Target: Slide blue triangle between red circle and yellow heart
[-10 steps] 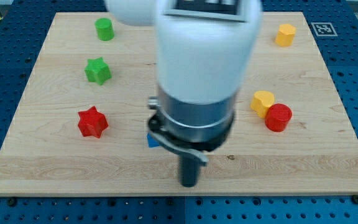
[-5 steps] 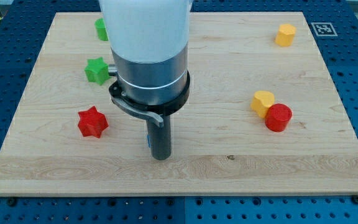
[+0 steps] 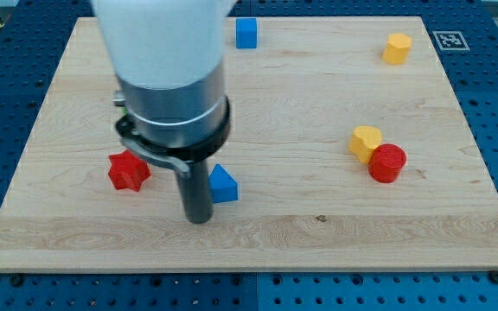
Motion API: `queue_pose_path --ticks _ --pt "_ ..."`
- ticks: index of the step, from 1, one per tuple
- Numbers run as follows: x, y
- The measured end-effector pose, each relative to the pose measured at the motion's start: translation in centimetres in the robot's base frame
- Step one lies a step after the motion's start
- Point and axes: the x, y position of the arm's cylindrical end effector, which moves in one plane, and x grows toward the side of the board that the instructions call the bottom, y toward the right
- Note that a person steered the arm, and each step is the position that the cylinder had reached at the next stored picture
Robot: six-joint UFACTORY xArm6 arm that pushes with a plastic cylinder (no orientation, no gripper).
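Observation:
The blue triangle (image 3: 223, 184) lies on the wooden board (image 3: 318, 250), below the middle. My tip (image 3: 198, 218) rests on the board just to the left of it and slightly lower, close to touching it. The yellow heart (image 3: 365, 142) and the red circle (image 3: 386, 162) sit side by side at the view's right, touching each other, far to the right of the triangle. The arm's body hides the upper left of the board.
A red star (image 3: 128, 170) lies left of my tip. A blue cube (image 3: 245, 33) sits at the top middle. A yellow hexagon-like block (image 3: 396, 48) sits at the top right.
The arm and my tip have moved to the view's left, from right of the blue triangle to its left. The triangle and the blue cube now show; the green blocks are hidden.

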Motion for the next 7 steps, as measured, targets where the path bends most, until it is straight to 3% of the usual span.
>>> queue_pose_path --ticks 1,3,5,7 --pt "-2.0 -0.9" --pt "-1.2 4.1" --pt "-4.2 8.1" --pt "-5.3 5.7"
